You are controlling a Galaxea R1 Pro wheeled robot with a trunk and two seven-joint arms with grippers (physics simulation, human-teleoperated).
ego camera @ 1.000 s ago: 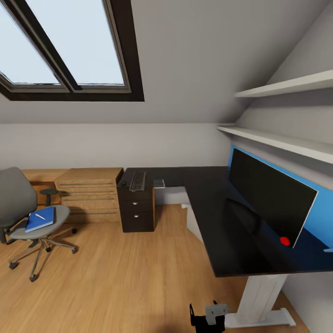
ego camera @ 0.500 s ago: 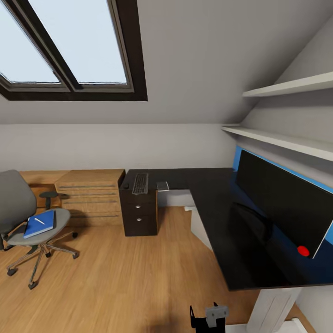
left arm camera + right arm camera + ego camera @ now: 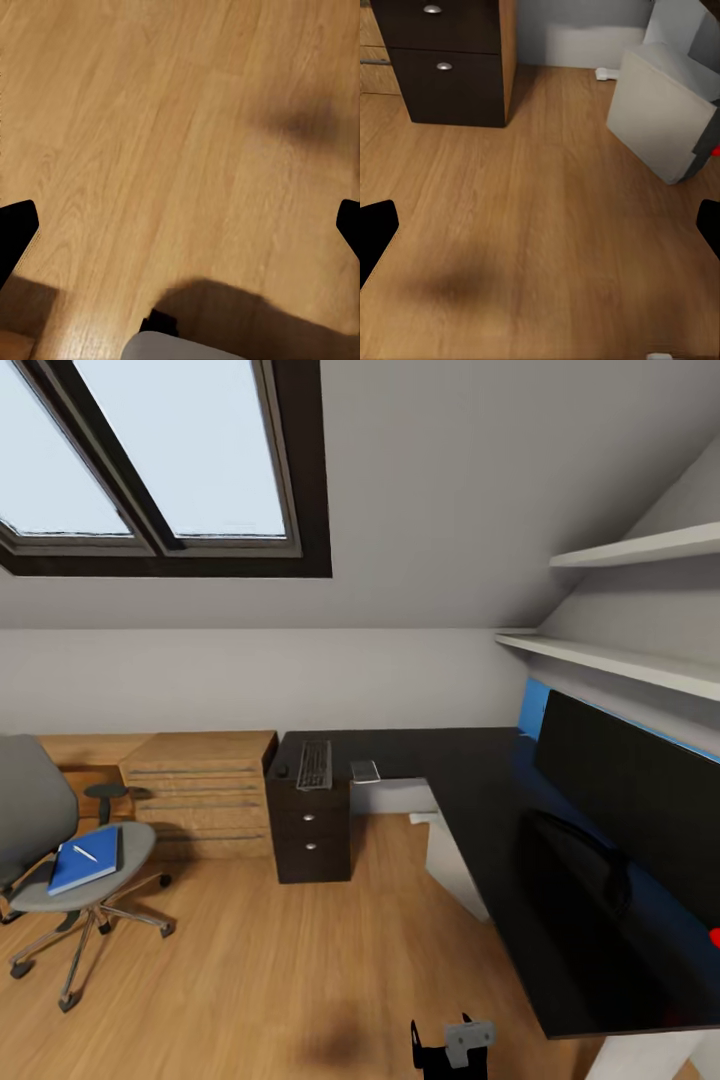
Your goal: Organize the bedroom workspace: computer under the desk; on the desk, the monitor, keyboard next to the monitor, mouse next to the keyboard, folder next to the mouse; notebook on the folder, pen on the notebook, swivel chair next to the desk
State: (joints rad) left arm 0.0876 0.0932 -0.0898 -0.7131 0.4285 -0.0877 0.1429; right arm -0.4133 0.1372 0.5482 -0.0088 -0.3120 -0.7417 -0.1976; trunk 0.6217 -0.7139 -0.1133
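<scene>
The swivel chair [image 3: 40, 810] stands on the wood floor at the left. The blue folder [image 3: 85, 860] lies on its seat, with the thin pale pen [image 3: 85, 852] on top. The black desk [image 3: 470, 780] runs from the back wall along the right wall. At its far end lie the keyboard [image 3: 314, 764], the mouse [image 3: 283, 770] left of it and the small notebook [image 3: 366, 771] right of it. The monitor [image 3: 640, 800] stands at the right. The white-grey computer [image 3: 455, 860] [image 3: 660, 112] sits under the desk. Left gripper [image 3: 180, 229] and right gripper [image 3: 540, 232] hang open over bare floor.
A black drawer unit [image 3: 312, 830] [image 3: 442, 60] stands under the desk's far end, and a wooden drawer chest [image 3: 200, 790] is beside it. Two wall shelves [image 3: 620, 660] hang above the monitor. Open floor lies between chair and desk. A black and grey robot part [image 3: 450, 1045] shows at the bottom.
The whole head view has shifted, so the monitor now sits partly past the right edge and the desk leg has partly left the picture. Nothing in the room has moved.
</scene>
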